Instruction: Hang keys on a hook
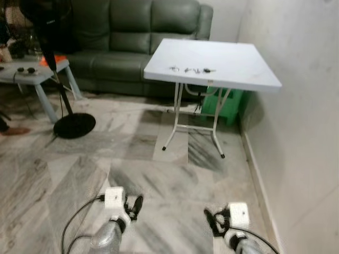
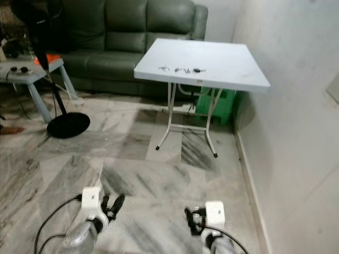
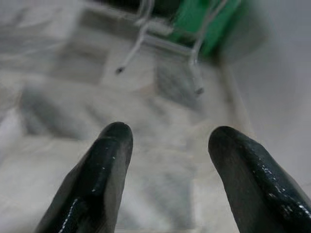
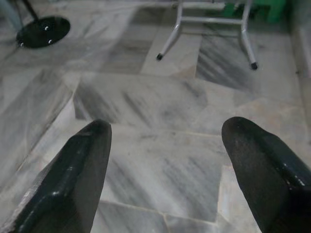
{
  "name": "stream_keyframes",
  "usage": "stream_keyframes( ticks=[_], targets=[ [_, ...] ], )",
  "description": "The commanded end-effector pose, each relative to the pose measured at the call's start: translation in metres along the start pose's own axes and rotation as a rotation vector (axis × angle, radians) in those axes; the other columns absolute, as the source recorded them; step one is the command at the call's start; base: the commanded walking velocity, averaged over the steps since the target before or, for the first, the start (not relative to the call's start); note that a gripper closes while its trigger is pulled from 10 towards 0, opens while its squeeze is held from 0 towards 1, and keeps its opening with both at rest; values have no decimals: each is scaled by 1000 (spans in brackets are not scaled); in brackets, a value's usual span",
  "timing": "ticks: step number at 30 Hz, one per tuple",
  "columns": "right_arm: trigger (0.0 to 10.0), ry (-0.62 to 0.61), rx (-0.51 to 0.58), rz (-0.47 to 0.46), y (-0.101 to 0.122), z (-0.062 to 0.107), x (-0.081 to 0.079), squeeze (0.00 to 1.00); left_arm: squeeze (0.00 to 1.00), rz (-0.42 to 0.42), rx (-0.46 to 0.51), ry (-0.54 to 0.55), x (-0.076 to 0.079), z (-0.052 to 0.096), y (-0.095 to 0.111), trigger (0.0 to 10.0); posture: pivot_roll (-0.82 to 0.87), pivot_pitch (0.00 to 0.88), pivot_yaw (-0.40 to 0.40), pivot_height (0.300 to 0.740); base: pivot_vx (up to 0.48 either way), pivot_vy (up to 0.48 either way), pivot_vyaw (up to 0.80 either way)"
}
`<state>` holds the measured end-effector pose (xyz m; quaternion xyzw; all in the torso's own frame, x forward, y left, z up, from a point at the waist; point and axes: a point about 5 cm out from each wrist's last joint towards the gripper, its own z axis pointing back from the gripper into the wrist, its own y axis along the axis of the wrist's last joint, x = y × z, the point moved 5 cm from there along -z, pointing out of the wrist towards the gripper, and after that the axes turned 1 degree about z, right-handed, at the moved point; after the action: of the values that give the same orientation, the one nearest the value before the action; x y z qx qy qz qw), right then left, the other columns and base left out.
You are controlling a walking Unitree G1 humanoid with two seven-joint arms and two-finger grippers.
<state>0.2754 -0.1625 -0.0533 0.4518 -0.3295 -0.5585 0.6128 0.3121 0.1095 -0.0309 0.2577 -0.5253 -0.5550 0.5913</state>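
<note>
A small bunch of keys point(image 1: 193, 69) lies in a row near the front edge of a white folding table point(image 1: 233, 74) ahead of me, against the right wall. Both arms hang low over the marble floor, well short of the table. My left gripper point(image 1: 133, 206) is open with nothing between its fingers point(image 3: 107, 170). My right gripper point(image 1: 213, 221) is open too, its fingers point(image 4: 82, 170) spread wide above bare floor. No hook can be made out.
A green sofa point(image 1: 132, 37) stands behind the table. A black fan stand with a round base point(image 1: 74, 125) and a low grey side table point(image 1: 32, 74) are at the left. A green crate point(image 1: 229, 103) sits under the white table. The white wall point(image 1: 302, 116) runs along the right.
</note>
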Motion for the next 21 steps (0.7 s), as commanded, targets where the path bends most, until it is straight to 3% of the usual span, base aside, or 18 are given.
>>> stream_keyframes(
  ticks=[1, 2, 3, 5, 13, 14, 21],
  targets=[
    [10000, 25, 115, 5, 24, -6, -8, 0, 0, -21, 75, 10, -10, 1, 18, 10000, -31, 0, -43, 740, 0, 360, 0],
    [10000, 25, 115, 5, 24, -6, -8, 0, 0, -21, 75, 10, -10, 1, 18, 10000, -31, 0, -43, 740, 0, 360, 0],
    [10000, 43, 205, 9, 44, -6, -13, 0, 0, -24, 153, -7, -7, 0, 34, 10000, -31, 0, -42, 740, 0, 244, 0],
    [10000, 43, 205, 9, 44, -6, -13, 0, 0, -24, 153, -7, -7, 0, 34, 10000, -31, 0, -42, 740, 0, 244, 0],
    [10000, 67, 350, 27, 84, -8, -18, 0, 0, -71, 255, -34, 0, -1, 62, 10000, -33, 0, -45, 740, 0, 0, 0],
    [10000, 83, 415, 43, 106, -7, -19, 0, 0, -86, 295, -43, 0, -2, 78, 10000, -35, 0, -47, 740, 0, 0, 0],
    [10000, 77, 553, 76, 155, 6, -9, 0, 0, -104, 387, -59, 1, 0, 117, 10000, -46, 3, -47, 740, 0, 0, 0]
  ],
)
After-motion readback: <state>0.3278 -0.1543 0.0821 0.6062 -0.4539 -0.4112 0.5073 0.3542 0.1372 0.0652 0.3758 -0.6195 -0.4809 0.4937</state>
